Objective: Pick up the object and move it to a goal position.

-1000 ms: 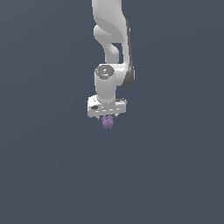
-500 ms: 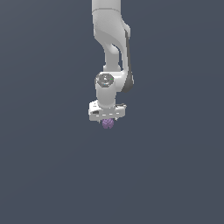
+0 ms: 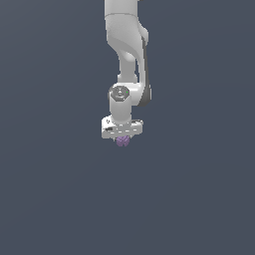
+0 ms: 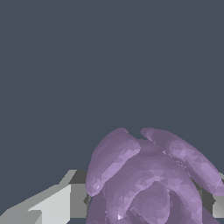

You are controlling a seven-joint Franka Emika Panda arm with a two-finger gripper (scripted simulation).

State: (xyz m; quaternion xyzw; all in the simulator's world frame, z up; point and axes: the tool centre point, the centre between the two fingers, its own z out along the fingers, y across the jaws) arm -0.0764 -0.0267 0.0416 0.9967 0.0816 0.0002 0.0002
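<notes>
The object (image 3: pixel 122 141) is a tiny purple bumpy lump, sitting just under the white hand of the arm in the exterior view. My gripper (image 3: pixel 122 140) points straight down and is shut on it. In the wrist view the object (image 4: pixel 148 179) fills much of the picture as a cluster of purple lobes. A white and grey finger (image 4: pixel 57 201) presses against one side of it, and a bit of the other finger (image 4: pixel 214 205) shows at the picture's edge. The fingertips themselves are hidden by the lump.
Plain dark grey-blue surroundings fill both views. The white arm (image 3: pixel 127 55) rises from the hand to the top of the exterior view. No goal marker or other object shows.
The arm and hand have drifted slightly down to the purple object. The fingers have closed in on the object.
</notes>
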